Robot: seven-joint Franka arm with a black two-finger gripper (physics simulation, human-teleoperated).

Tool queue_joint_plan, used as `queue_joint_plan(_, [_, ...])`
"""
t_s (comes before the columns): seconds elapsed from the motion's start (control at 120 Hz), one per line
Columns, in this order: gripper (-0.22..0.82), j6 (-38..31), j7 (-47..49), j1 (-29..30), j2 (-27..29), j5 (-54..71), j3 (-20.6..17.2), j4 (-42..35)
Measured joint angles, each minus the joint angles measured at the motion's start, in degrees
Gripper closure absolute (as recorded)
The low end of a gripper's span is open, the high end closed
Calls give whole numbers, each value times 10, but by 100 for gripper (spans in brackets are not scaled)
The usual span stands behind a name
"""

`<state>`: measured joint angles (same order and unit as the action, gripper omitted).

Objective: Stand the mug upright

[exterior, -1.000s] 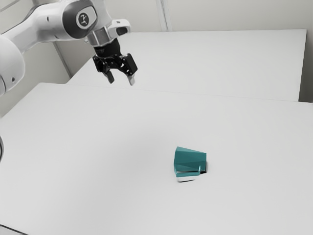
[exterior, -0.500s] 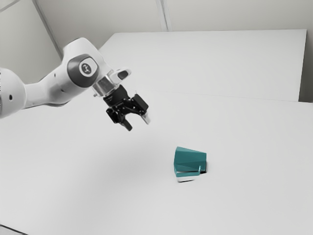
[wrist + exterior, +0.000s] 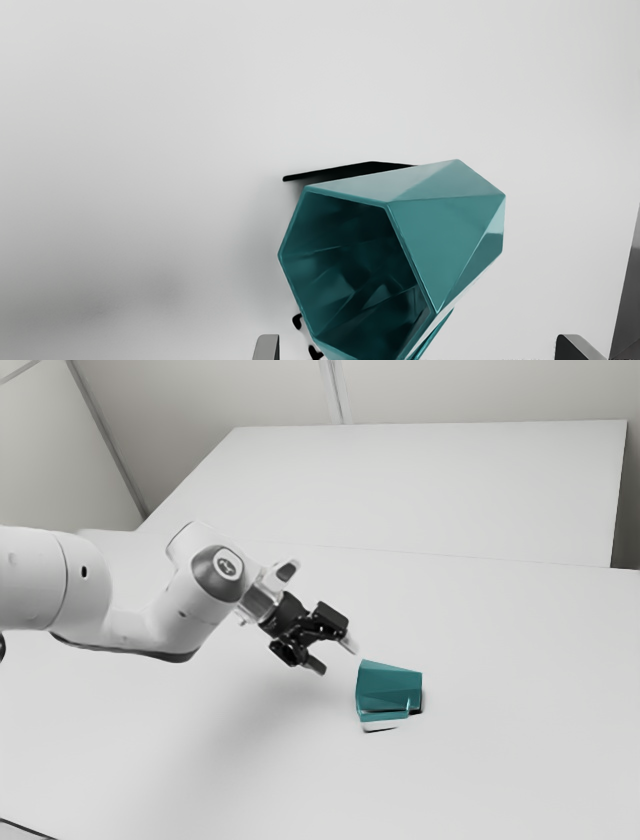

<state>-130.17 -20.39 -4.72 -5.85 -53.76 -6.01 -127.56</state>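
I'm looking into an indoor room, most like a plain robot lab, though I can't pin its kind down for certain. Pale walls meet at a dark seam toward the exterior view's left, and a narrow strip runs up the back one. A broad white surface spreads beneath a jointed robot arm, with a flat white slab beyond.

White table: one teal mug is borne directly on it, laid on its side, placed ahead of the claw, mouth turned clawward.
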Motion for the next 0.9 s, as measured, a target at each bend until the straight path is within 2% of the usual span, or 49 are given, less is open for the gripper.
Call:
queue_joint_plan(0.108, [0, -5, -28, 3, -6, -27, -5, -2])
queue_joint_plan(0.317, [0, -24, -86, 2, -56, -90, -27, 24])
queue_joint_plan(0.575, [0, -33, -135, 3, -74, -143, -48, 22])
queue_joint_plan(0.625, [7, -32, -142, 2, -74, -153, -50, 22])
queue_joint_plan(0.783, [47, -31, -161, 2, -73, -167, -56, 24])
queue_joint_plan(0.9, [63, -30, -173, 2, -67, -171, -63, 30])
